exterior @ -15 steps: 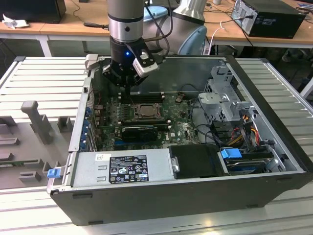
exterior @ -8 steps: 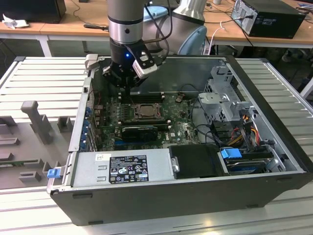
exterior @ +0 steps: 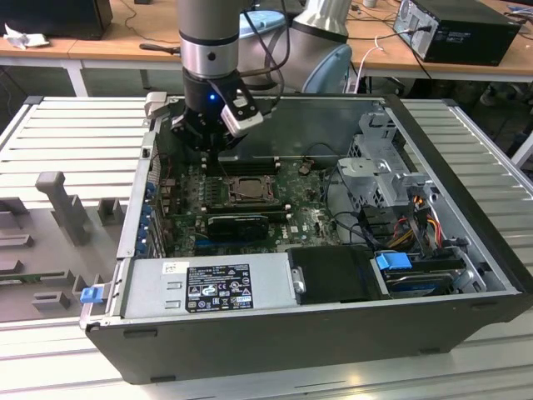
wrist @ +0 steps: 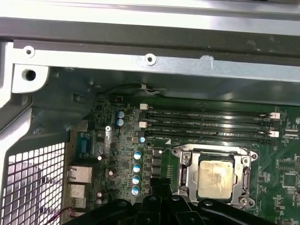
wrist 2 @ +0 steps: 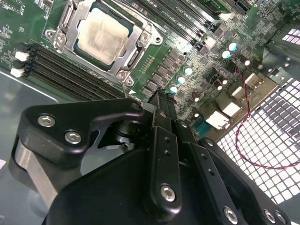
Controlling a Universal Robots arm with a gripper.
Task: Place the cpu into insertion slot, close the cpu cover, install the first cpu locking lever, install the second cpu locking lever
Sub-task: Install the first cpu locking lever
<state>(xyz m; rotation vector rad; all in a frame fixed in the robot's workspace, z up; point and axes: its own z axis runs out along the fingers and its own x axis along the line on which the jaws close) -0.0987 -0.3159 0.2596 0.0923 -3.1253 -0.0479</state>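
Note:
The cpu (wrist 2: 103, 35) (wrist: 215, 178) lies in the insertion slot (exterior: 241, 188) on the green board, its pale metal face up. The silvery cpu cover (wrist 2: 138, 44) (wrist: 242, 174) lies flat around the chip's edges in both wrist views. My gripper (wrist 2: 161, 96) (exterior: 218, 152) hangs just above the board beside the socket, over the small components towards the rear panel. Its black fingers are shut together with nothing between them. I cannot make out how the locking levers stand.
Black memory slots (wrist: 206, 123) run next to the socket. The case's metal wall (wrist: 150, 65) and perforated rear panel (wrist 2: 276, 140) stand close by. A power supply (exterior: 208, 287), drive cage (exterior: 379, 179) and loose cables (exterior: 416, 217) fill the exterior view's right and front.

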